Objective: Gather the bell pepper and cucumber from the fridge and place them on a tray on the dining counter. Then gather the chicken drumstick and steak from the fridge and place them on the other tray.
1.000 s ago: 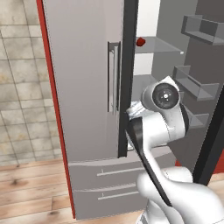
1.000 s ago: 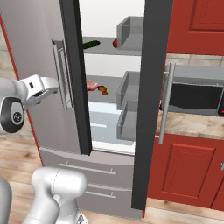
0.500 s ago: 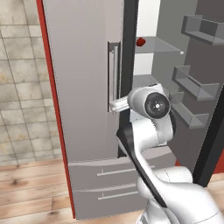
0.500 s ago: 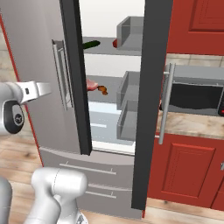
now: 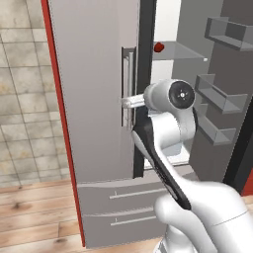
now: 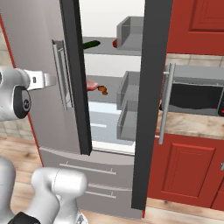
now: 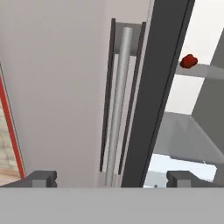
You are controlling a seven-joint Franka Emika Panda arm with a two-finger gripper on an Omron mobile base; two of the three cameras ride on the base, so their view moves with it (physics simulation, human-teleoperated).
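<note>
Right now your fridge (image 6: pixel 39 65) stands with its right door swung open and its left door closed. On the upper glass shelf you can see the cucumber (image 6: pixel 91 43) lying near the front left edge, with the bell pepper (image 6: pixel 115 43) further right, just beside a grey door bin (image 6: pixel 130 36). From the left base view that same pepper (image 5: pixel 158 47) sits at the left of the shelf's visible part, and in the hand view it shows as a small red lump (image 7: pixel 189 61) on the shelf edge. One shelf down you have the steak (image 6: pixel 91 84) at the left, with the chicken drumstick (image 6: pixel 103 90) touching or nearly touching its right side.

Your gripper (image 7: pixel 111 177) is spread about as wide as it goes and has hold of nothing. In the hand view its two dark finger tips (image 7: pixel 40 177) stand well apart, and the closed door's steel handle (image 7: pixel 117 105) runs up between them, along with the dark edge of that door. From the right base view the gripper (image 6: pixel 49 79) points at that handle (image 6: pixel 61 74) from the left and is just beside it; whether it touches, you cannot tell. From the left base view the hand (image 5: pixel 129 102) reaches the handle (image 5: pixel 129 84) about halfway down its length.

Below the doors are two grey drawers (image 6: pixel 83 175). To the right you have red cabinets (image 6: pixel 183 170) and a beige counter top (image 6: pixel 192 124), and wooden flooring (image 5: pixel 34 212) on the left.
</note>
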